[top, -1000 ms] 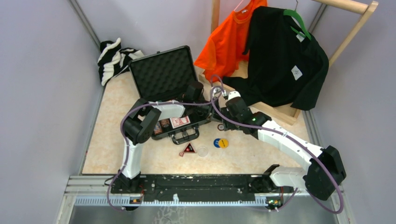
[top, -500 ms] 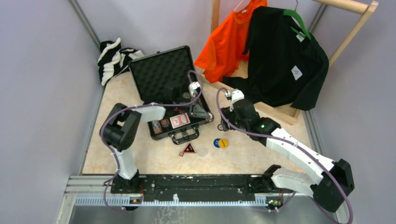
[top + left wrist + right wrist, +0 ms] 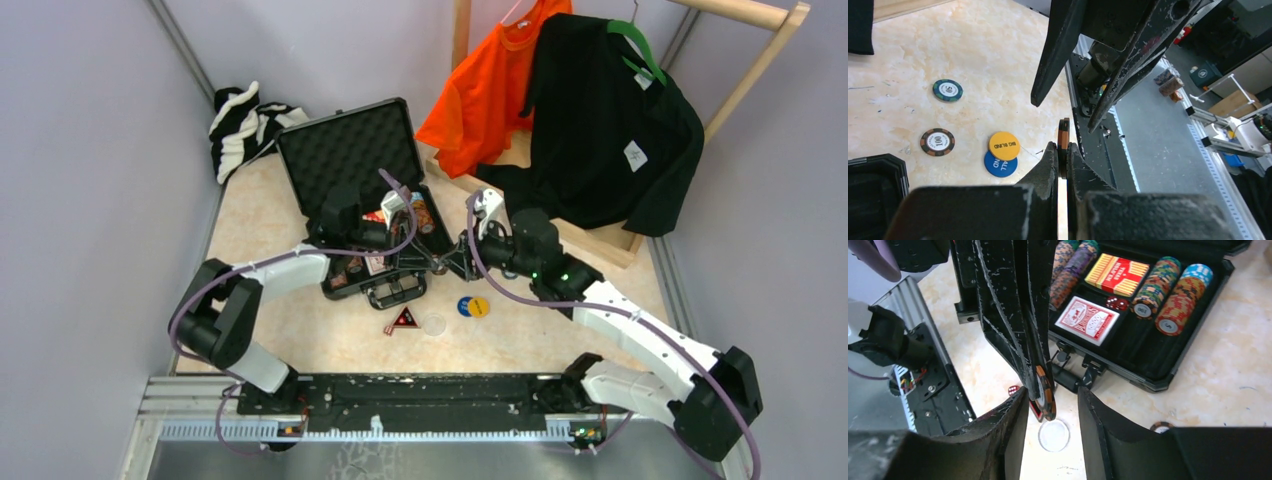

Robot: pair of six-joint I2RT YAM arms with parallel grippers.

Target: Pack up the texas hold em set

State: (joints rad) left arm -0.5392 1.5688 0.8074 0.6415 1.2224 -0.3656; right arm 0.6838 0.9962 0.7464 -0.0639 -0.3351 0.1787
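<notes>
**Both arms closed in, claws meeting beside the case**

Since a second before, the left arm had risen over the open black briefcase (image 3: 350,155) and the right arm had swung in. The claws now met tip to tip off the case's right front corner, above the table (image 3: 250,270). In the case lay rows of poker chips (image 3: 1168,295) and the red card deck (image 3: 1087,320). The left gripper (image 3: 1062,150) was clenched on an orange-brown chip (image 3: 1063,135), held edge-on. The right gripper (image 3: 1052,392) stood released, a finger either side of that chip. On the table lay the yellow disc (image 3: 1004,145) overlapping the blue disc (image 3: 1000,164), and two loose chips (image 3: 937,142) near them.
</notes>
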